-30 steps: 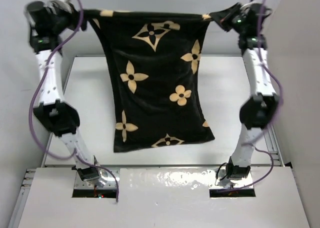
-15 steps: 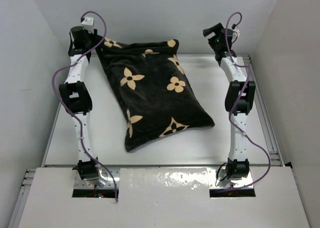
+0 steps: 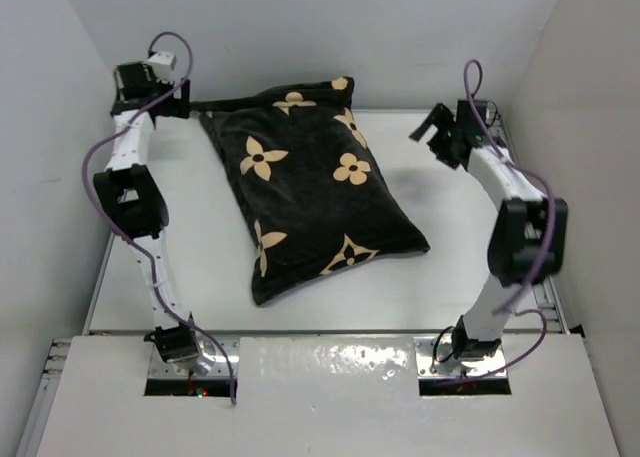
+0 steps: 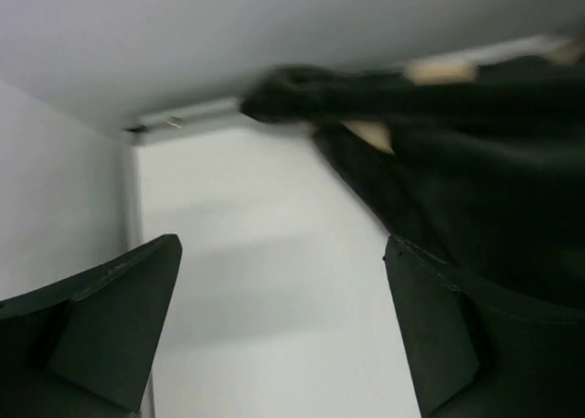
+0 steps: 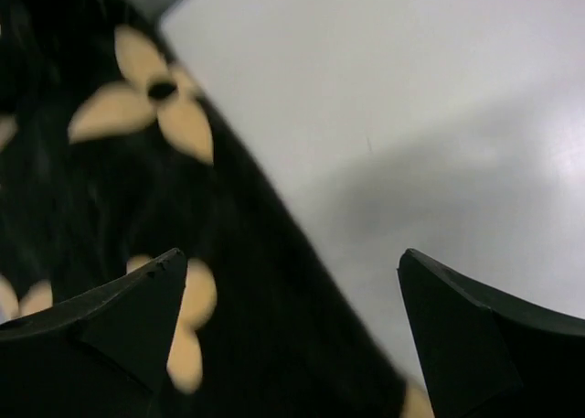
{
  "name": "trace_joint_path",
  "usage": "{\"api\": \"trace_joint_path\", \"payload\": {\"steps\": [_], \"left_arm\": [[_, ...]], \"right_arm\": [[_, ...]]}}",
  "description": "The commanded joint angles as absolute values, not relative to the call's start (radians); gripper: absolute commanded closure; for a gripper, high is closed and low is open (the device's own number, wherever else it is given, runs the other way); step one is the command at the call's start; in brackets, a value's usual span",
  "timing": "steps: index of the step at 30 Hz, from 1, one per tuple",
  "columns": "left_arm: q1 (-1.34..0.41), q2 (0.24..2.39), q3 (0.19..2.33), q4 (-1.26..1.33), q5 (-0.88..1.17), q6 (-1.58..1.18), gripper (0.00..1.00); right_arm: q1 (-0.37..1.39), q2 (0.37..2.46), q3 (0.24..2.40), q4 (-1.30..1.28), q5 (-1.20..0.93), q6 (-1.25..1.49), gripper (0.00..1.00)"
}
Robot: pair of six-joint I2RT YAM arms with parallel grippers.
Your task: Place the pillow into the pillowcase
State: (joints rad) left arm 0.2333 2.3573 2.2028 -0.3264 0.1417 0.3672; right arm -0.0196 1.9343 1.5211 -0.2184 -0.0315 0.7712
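The black pillowcase (image 3: 310, 187) with beige flowers lies plump and slanted on the white table (image 3: 190, 237). The pillow is hidden; no white shows at the case's edges. My left gripper (image 3: 186, 99) is at the far left, open, beside the case's stretched-out far corner (image 3: 215, 104). In the left wrist view that gripper (image 4: 283, 246) has only bare table between its fingers, and the pillowcase (image 4: 475, 171) lies to its right. My right gripper (image 3: 432, 129) hovers open off the case's right side. In the right wrist view, that gripper (image 5: 292, 255) is above the pillowcase edge (image 5: 101, 198), apart from it.
Grey walls (image 3: 50, 127) close in the table on the left, back and right. A metal rail (image 3: 545, 277) runs along the table's right edge. Both arm bases (image 3: 175, 345) sit at the near edge, in front of a white panel.
A second ago both grippers held the pillowcase up by its top corners. They have let go, the case has dropped flat on the table, and the right gripper has drawn back toward me.
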Motion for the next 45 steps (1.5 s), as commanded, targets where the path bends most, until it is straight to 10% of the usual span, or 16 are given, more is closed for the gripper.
{"api": "trace_joint_path", "payload": {"steps": [1,5,9,20,31,34,36,38,40,45], "left_arm": [[0.296,2.168,2.191,-0.589,0.644,0.365,0.09],[0.178,2.036,1.960,-1.063,0.825,0.704,0.46],[0.011,1.802,1.569,-1.143,0.798,0.940,0.00],[-0.060,1.617,1.117,-0.540,0.874,0.410,0.00],[-0.110,1.792,1.040,-0.543,0.707,0.449,0.00],[-0.110,1.838,1.064,-0.560,0.730,0.452,0.00],[-0.098,1.868,1.138,-0.645,0.808,0.515,0.18],[-0.083,1.913,1.280,-0.747,0.896,0.578,0.69],[-0.077,1.939,1.418,-0.906,0.894,0.633,1.00],[-0.012,1.947,2.099,-1.113,0.879,0.600,1.00]], "right_arm": [[-0.049,1.668,1.249,-0.175,-0.165,0.736,0.05],[-0.095,1.603,1.019,-0.159,-0.484,0.588,0.11],[-0.063,1.680,0.988,-0.242,-0.615,0.445,0.01],[0.032,1.614,0.663,0.480,-0.699,0.655,0.01],[0.143,1.597,0.597,0.295,-0.591,0.574,0.02],[0.167,1.634,0.578,0.386,-0.609,0.638,0.21],[0.176,1.629,0.618,0.371,-0.623,0.683,0.54],[0.184,1.603,0.740,0.306,-0.615,0.672,0.91],[0.184,1.588,0.868,0.184,-0.601,0.658,1.00],[0.167,1.554,1.443,-0.029,-0.536,0.618,1.00]]}}
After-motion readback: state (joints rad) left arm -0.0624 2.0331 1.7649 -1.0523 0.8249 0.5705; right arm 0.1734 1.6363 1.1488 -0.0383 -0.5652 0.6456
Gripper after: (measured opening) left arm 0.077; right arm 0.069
